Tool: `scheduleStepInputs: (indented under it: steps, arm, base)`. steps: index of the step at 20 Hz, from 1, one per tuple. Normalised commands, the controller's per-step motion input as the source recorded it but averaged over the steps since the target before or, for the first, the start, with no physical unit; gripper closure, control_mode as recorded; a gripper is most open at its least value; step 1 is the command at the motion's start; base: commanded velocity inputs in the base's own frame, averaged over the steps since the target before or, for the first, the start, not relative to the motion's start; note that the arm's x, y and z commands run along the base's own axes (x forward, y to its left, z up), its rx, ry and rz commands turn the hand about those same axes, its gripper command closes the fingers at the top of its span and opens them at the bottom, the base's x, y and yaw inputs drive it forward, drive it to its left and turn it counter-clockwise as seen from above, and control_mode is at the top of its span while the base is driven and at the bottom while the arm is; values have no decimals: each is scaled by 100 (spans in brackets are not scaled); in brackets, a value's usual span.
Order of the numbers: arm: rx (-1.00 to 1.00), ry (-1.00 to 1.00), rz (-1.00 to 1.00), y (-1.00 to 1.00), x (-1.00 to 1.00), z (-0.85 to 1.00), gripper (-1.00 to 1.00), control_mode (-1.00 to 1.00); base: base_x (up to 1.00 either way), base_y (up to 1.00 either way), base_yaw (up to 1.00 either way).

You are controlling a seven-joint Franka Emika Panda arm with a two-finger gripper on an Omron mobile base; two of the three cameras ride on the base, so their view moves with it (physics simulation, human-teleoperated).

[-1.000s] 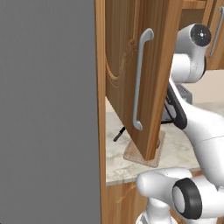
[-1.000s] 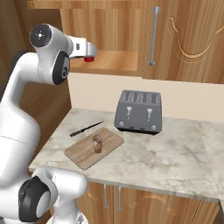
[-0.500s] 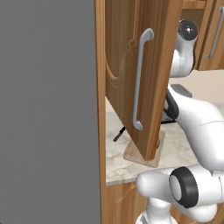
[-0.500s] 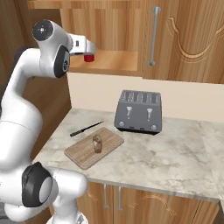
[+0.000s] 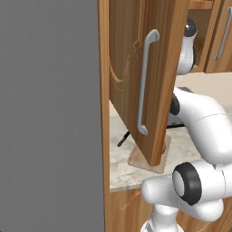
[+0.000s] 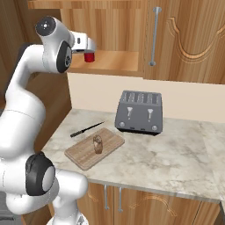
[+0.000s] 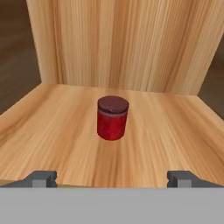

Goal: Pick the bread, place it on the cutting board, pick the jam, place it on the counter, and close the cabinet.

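One arm, left base view: the open cabinet (image 5: 136, 81) door with its single long bar handle hangs over the tabletop (image 5: 118, 168), hiding most of the cutting board (image 5: 164, 159); the arm reaches up behind the door toward the shelf.
One of each, right base view: one jam (image 6: 89, 57) jar stands upright near the front edge of the cabinet shelf, just beyond the claw (image 6: 91, 47); one bread (image 6: 97, 144) sits mid-board, already placed; one toaster (image 6: 139, 111) stands toward the tabletop's back edge and one knife (image 6: 86, 129) lies just off the board's far corner.
Hand view, the key relation: the jar stands dead ahead of the claw, centred between the two fingertips (image 7: 42, 178), its long axis vertical, well short of the shelf's back wall.
Claw: spread wide, gripping nothing.
Step, as judged: a straight advance to straddle the jar.
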Motion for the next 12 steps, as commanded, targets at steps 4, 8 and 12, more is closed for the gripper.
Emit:
scheduleStepInputs:
  steps: [4,8,12]
  arm:
    - [0,1,0,0,22,-3,-100,-100]
    - [0,0,0,0,19,-10,-100,-100]
    - [0,0,0,0,16,-12,-100,-100]
  base:
    - [0,0,0]
    - [0,0,0]
    - [0,0,0]
